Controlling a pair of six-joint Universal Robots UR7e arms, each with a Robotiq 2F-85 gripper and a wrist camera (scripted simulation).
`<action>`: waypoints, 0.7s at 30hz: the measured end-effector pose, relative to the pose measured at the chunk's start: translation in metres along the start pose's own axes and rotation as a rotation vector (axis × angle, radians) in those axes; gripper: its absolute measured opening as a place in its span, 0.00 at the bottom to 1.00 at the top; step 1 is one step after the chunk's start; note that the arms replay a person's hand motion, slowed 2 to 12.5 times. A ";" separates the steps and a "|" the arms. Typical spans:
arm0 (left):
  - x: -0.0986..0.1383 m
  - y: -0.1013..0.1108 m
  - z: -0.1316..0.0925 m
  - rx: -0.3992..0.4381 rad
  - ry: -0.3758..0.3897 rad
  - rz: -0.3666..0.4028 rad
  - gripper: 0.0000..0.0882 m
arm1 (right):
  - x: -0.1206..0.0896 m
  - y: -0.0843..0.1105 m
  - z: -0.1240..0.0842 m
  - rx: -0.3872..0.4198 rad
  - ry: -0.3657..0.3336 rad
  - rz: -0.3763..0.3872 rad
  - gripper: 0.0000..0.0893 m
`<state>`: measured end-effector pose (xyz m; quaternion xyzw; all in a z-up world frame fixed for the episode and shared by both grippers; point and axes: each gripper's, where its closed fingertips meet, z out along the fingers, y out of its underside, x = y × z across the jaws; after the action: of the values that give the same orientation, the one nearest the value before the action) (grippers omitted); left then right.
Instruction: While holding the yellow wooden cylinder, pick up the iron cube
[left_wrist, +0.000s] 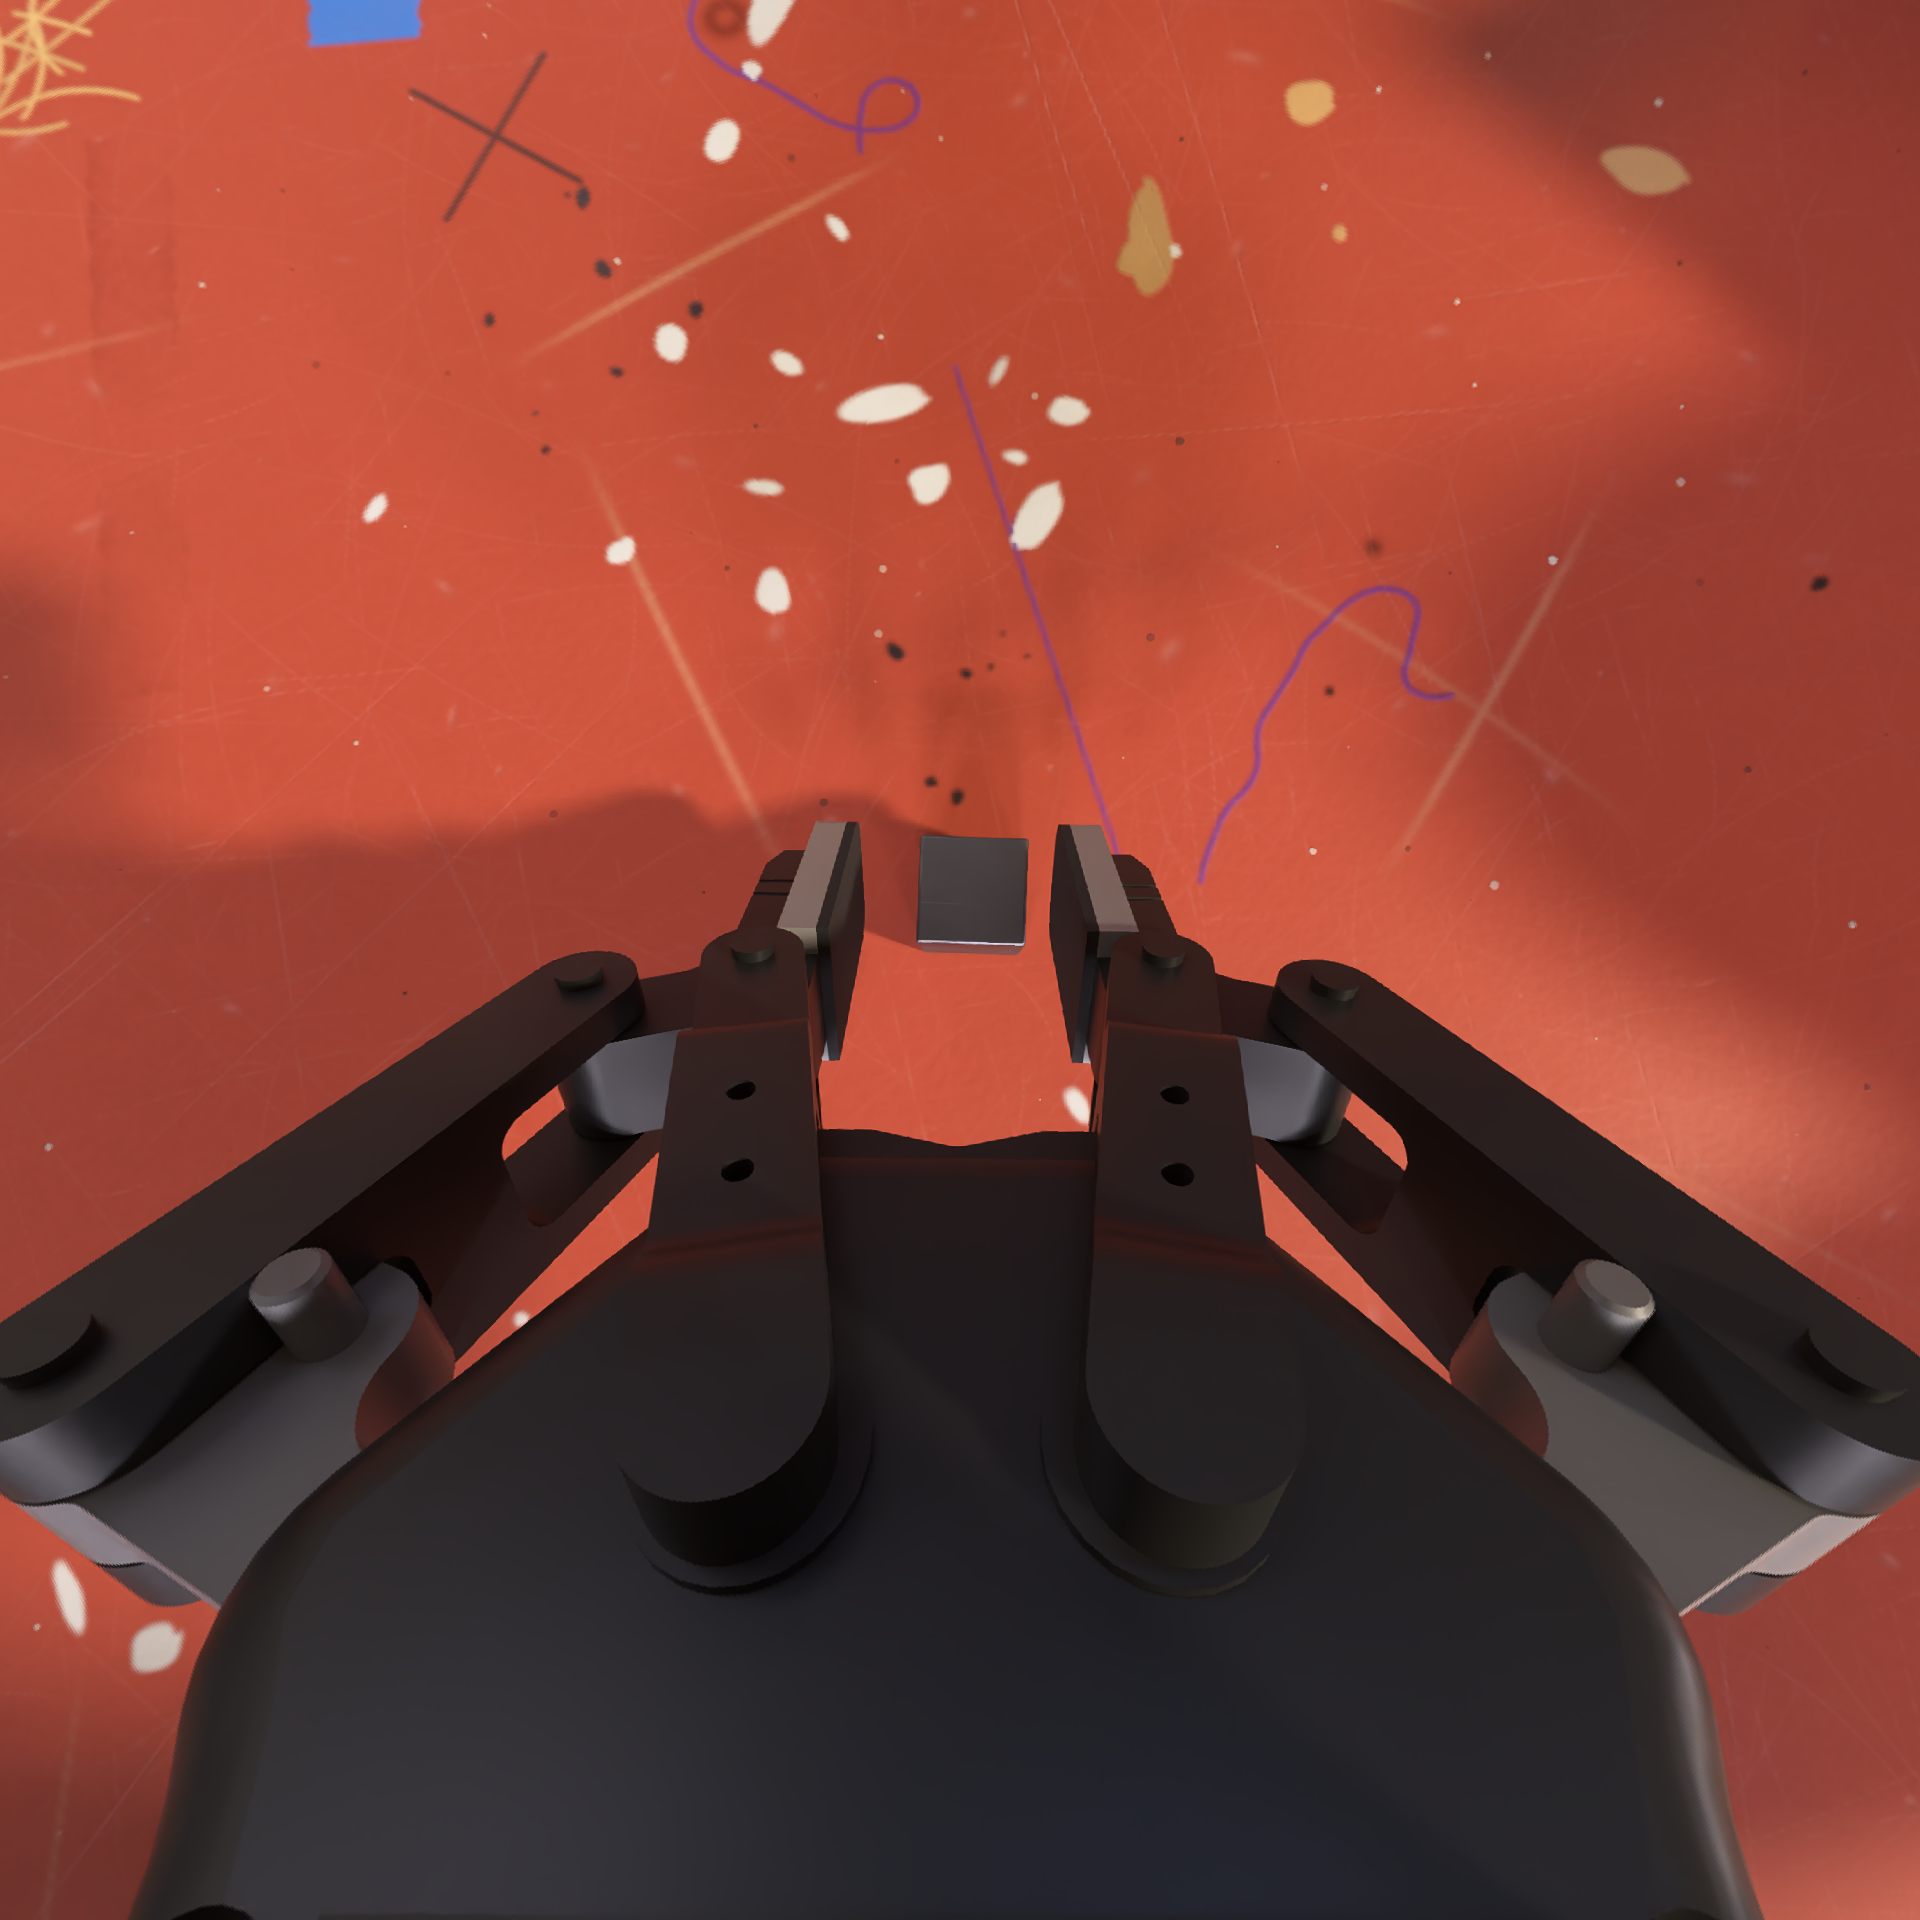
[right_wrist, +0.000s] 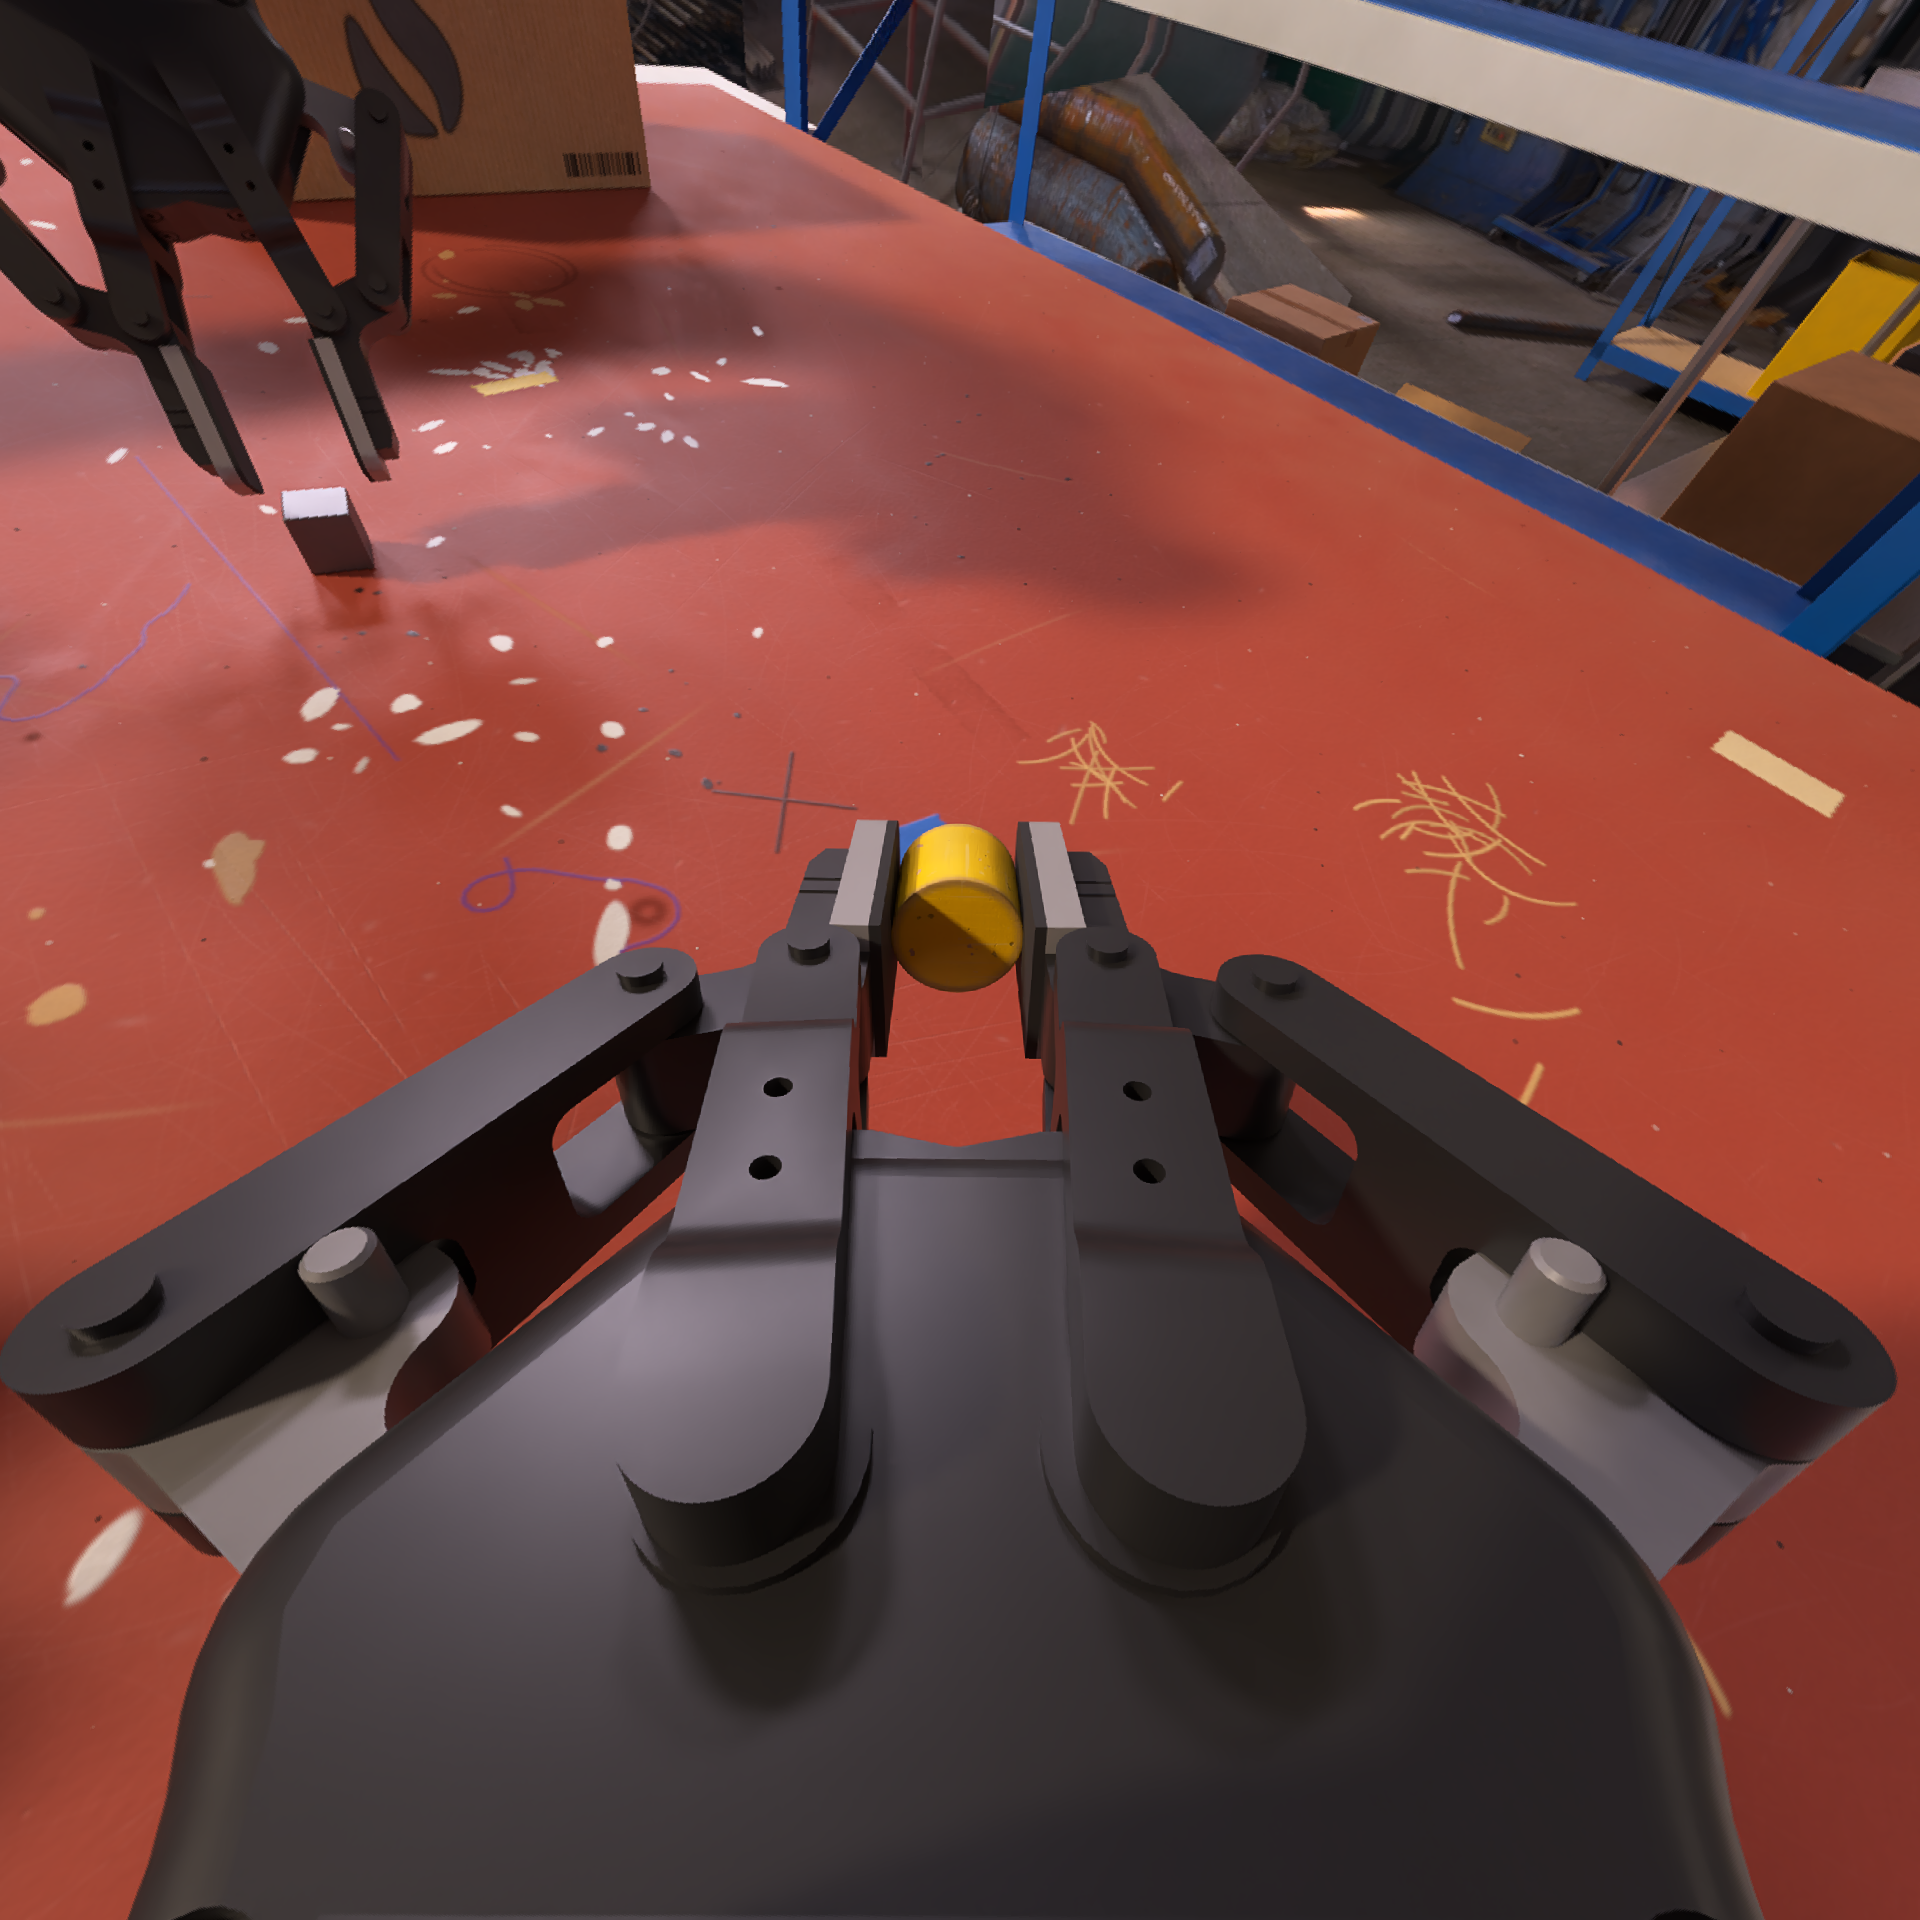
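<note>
The yellow wooden cylinder is clamped between the pale grey pads of the right gripper, its smooth flat end face turned toward the camera and its rounded side pressed by both fingers; it is held clear of the red tabletop. The iron cube, a small block with dull grey metallic faces and sharp edges, is seen resting on the tabletop directly beneath the left gripper. That gripper's fingers are spread apart, with a gap left on either side of the cube and no contact made (in the right wrist view the fingertips hang just above the cube's top face). The tabletop is matte and scuffed, marked with fine scratches, cream oval flecks, tan blotches, thin purple squiggles and a dark pencilled cross. A corrugated cardboard box is set at the far edge, behind the left gripper.
</note>
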<state>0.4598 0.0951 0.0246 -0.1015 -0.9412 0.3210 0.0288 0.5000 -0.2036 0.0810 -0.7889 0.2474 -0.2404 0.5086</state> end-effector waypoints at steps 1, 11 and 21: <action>0.000 0.000 0.001 -0.007 0.001 0.004 0.37 | 0.000 0.000 0.000 -0.001 -0.001 0.001 0.22; 0.002 0.006 0.012 -0.082 -0.012 0.035 0.31 | -0.002 0.002 0.001 -0.007 -0.008 -0.001 0.22; 0.002 0.006 0.014 -0.105 -0.022 0.046 0.24 | -0.004 0.002 0.002 -0.008 -0.010 -0.006 0.22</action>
<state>0.4570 0.0918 0.0095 -0.1208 -0.9544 0.2730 0.0057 0.4974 -0.2004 0.0783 -0.7929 0.2432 -0.2368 0.5060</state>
